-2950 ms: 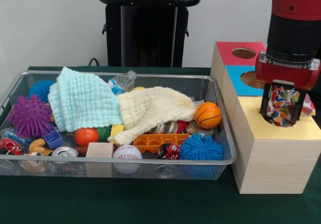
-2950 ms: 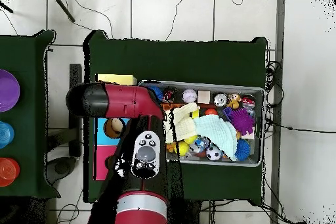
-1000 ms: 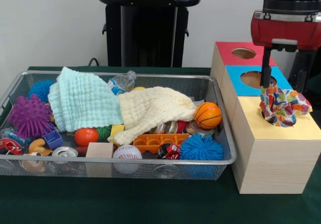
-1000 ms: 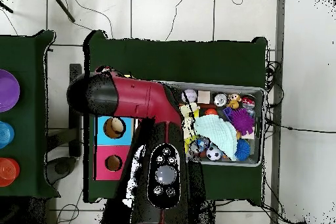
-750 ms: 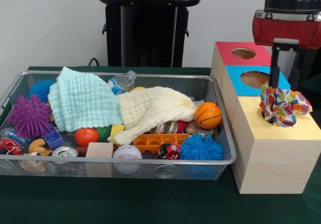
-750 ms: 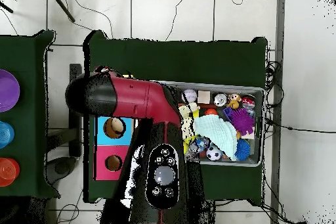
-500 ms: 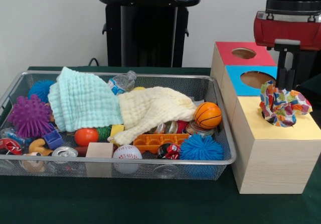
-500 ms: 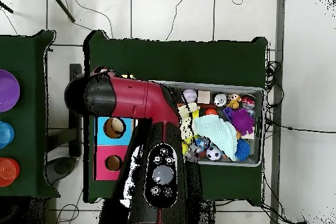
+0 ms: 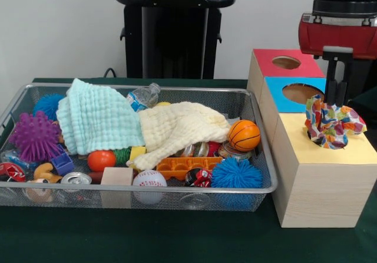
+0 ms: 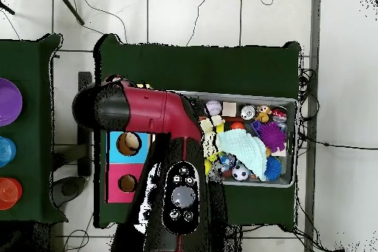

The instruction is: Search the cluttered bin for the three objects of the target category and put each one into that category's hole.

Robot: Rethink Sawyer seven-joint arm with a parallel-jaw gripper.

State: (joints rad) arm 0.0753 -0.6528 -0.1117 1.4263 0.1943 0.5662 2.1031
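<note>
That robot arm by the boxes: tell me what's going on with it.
The gripper hangs closed above the yellow box, holding nothing. A colourful cloth sits bunched in that box's hole, still sticking out. Two more cloths, a mint one and a pale yellow one, lie in the wire bin over the other clutter.

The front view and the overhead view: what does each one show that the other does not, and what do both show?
Only the front view shows the colourful cloth bunched in the hole of the yellow box top, and the gripper raised above it, apart from it. Only the overhead view shows the arm from above, covering that yellow box, and the floor around the table. Both show the mesh bin with the mint towel and the blue and red box tops.
</note>
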